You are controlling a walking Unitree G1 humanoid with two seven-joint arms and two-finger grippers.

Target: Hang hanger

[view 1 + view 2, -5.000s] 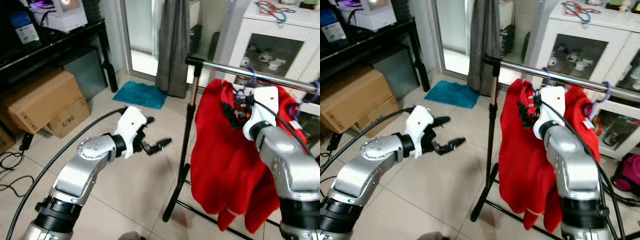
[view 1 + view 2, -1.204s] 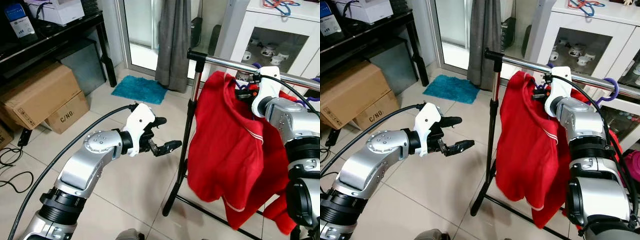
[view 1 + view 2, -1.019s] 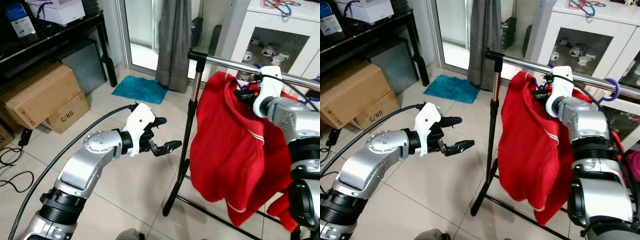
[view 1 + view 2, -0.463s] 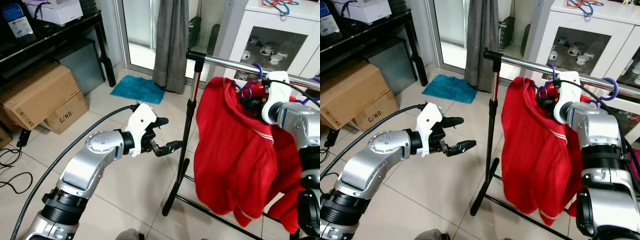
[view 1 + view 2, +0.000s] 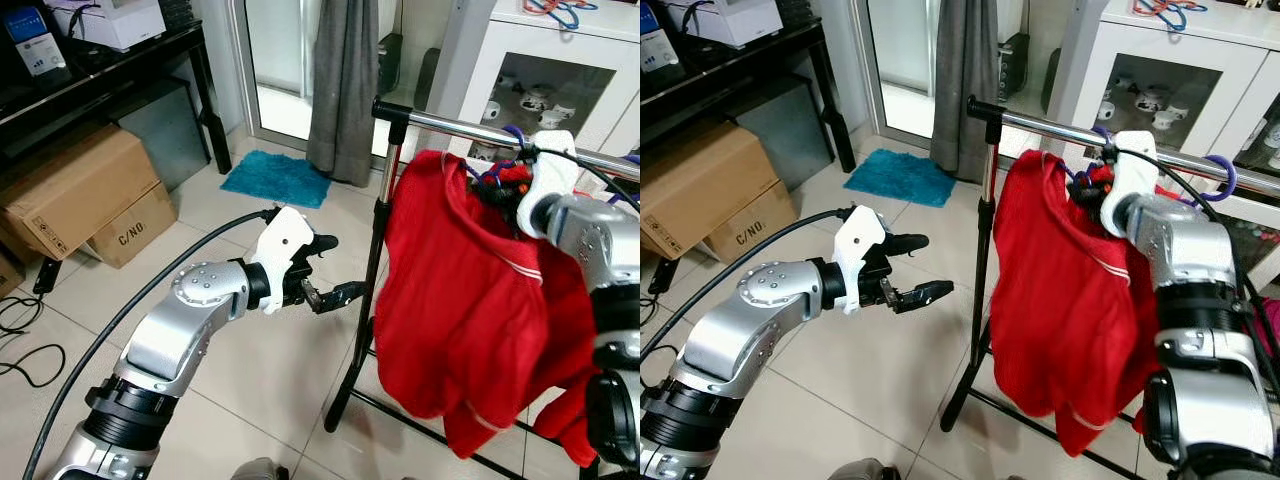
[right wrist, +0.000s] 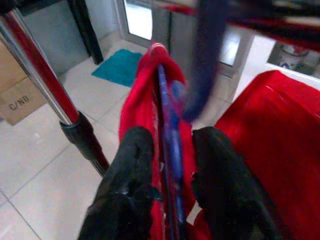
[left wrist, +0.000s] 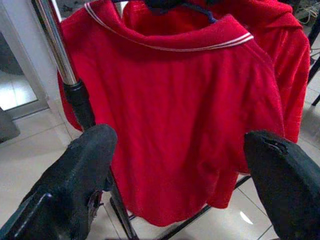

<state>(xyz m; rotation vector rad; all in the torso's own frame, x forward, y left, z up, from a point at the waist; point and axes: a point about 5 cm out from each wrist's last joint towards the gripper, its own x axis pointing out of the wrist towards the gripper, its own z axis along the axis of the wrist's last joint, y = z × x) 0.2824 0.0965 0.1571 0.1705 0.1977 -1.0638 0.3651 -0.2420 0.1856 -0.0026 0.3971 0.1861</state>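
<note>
Gripping blue hanger (image 6: pixel 170 150), right claw (image 6: pixel 167 180) (red shirt (image 5: pixel 460 300) attached)

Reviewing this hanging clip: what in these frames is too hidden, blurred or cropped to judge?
- Purple plastic hanger hook: blurred in the right wrist view; whether it sits over the chrome rail is unclear.
- Right gripper: in the eye views, the white wrist housing covers its jaws.
- Red collared shirt: hem merges with a second red garment.
</note>
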